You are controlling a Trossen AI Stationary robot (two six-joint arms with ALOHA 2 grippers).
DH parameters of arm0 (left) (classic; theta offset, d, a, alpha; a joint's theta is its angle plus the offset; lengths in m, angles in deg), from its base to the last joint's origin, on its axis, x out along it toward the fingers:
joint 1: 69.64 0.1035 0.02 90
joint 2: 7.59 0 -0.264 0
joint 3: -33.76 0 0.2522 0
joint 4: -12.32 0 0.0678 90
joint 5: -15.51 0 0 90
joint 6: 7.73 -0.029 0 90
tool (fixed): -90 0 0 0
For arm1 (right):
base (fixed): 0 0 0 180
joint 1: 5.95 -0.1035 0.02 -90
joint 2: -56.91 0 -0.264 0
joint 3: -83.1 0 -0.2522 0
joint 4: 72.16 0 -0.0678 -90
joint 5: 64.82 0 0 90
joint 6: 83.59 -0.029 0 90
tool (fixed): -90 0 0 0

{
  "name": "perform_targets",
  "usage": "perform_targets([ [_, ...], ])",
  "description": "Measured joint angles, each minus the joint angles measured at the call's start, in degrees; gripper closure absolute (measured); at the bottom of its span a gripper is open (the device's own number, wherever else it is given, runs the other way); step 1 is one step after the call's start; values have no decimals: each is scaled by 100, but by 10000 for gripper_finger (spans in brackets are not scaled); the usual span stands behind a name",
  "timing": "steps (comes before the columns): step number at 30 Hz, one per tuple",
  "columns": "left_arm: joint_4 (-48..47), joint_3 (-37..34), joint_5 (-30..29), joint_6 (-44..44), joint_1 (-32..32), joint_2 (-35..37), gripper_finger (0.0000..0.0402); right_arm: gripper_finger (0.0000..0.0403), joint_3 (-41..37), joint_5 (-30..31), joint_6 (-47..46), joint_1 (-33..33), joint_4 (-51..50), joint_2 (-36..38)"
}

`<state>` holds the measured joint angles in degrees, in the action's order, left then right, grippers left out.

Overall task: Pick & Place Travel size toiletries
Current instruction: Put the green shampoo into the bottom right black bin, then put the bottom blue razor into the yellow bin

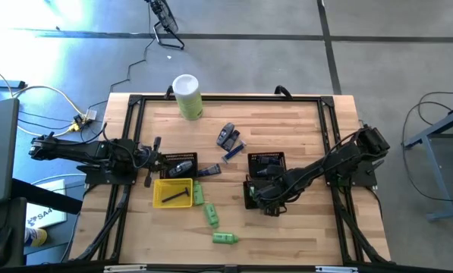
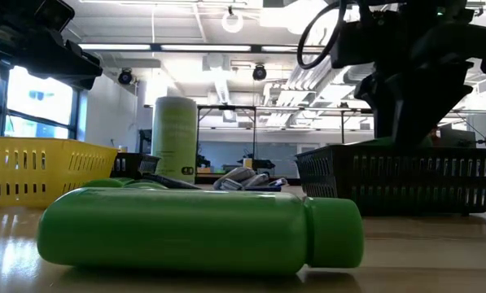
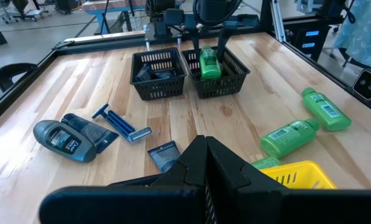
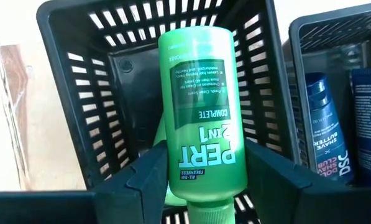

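My right gripper [image 4: 204, 169] is shut on a bright green bottle [image 4: 201, 93] that is held over a black mesh basket [image 4: 79, 74] right of the table's middle [image 1: 250, 194]. The basket beside it [image 4: 359, 37] holds dark blue tubes [image 4: 325, 124]. Three more green bottles [image 1: 212, 214] lie on their sides on the wood near the front. Dark tubes [image 1: 226, 136], a blue razor [image 1: 234, 152] and a grey packet [image 1: 209, 171] lie at mid-table. My left gripper [image 3: 205, 158] waits shut at the left [image 1: 155, 155]. My right gripper pinches the green bottle's two narrow sides [image 4: 173, 163] between its two fingers [image 4: 149, 174], near the cap end. The fingers come steeply from above and lie across the bottle. The bottle lies nearly level over the basket; whether it touches the floor is hidden.
A yellow tray [image 1: 173, 192] and a third black basket [image 1: 179, 165] sit just ahead of my left gripper. A tall pale-green canister [image 1: 187, 95] with a white lid stands at the far edge. Bare wood lies at the front right and far left.
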<state>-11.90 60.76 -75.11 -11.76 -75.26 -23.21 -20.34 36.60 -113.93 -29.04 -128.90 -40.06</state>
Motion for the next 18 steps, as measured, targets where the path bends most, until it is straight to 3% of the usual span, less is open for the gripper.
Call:
perform_targets([
  [5, 0, 0, 0, 0, -2, 0, 402, 213, 0, -104, -9, 0, -1, 0],
  [13, 0, 0, 0, 0, -2, -2, 402, 143, 0, -79, 49, 0, -3, 0],
  [18, 0, 0, 1, 0, 0, 1, 402, 136, 0, 16, 78, 1, -11, 103],
])
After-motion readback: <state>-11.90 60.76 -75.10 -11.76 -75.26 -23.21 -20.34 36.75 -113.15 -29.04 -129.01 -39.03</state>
